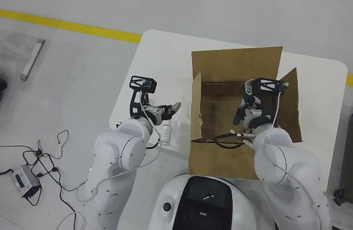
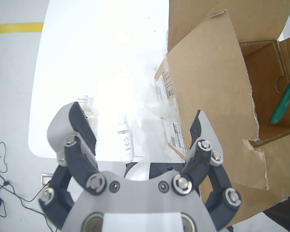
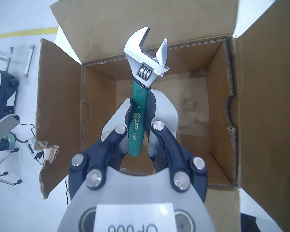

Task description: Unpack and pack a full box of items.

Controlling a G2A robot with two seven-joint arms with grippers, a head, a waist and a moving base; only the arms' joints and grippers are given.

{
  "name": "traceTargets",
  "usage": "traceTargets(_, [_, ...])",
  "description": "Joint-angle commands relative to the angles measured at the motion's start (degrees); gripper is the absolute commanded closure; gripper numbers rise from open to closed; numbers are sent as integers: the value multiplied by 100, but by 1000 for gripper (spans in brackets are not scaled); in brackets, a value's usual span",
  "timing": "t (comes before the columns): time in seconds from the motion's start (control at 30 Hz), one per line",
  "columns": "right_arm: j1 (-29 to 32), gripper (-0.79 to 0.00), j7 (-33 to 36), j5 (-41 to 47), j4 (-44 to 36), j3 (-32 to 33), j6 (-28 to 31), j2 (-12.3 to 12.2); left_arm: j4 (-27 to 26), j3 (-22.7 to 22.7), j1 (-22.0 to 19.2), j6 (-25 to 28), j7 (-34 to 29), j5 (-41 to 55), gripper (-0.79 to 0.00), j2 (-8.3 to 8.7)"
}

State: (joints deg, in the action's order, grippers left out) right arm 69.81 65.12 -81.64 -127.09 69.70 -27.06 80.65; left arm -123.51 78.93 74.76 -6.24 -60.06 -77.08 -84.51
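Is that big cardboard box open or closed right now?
Open. The brown cardboard box has its flaps spread outward, and its inside walls and floor show behind the green-handled silver wrench.

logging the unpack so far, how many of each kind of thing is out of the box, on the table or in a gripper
wrench: 1, held in the right gripper above the box
spray bottle: 1
clear bottles: 2, partly hidden by a finger
clear plastic bag: 1
total: 5
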Motion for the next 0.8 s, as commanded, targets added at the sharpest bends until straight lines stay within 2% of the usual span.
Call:
traceTargets(0.0, [118, 0, -56, 84, -220, 141, 27, -4, 0, 0, 0, 0, 0, 0, -785, 0])
traceTargets(0.2, [451, 0, -310, 388, -755, 566, 42, -10, 0, 0, 0, 0, 0, 0, -785, 0])
traceTargets(0.77, [828, 0, -889, 1342, -755, 2100, 663, -79, 0, 0, 0, 0, 0, 0, -785, 0])
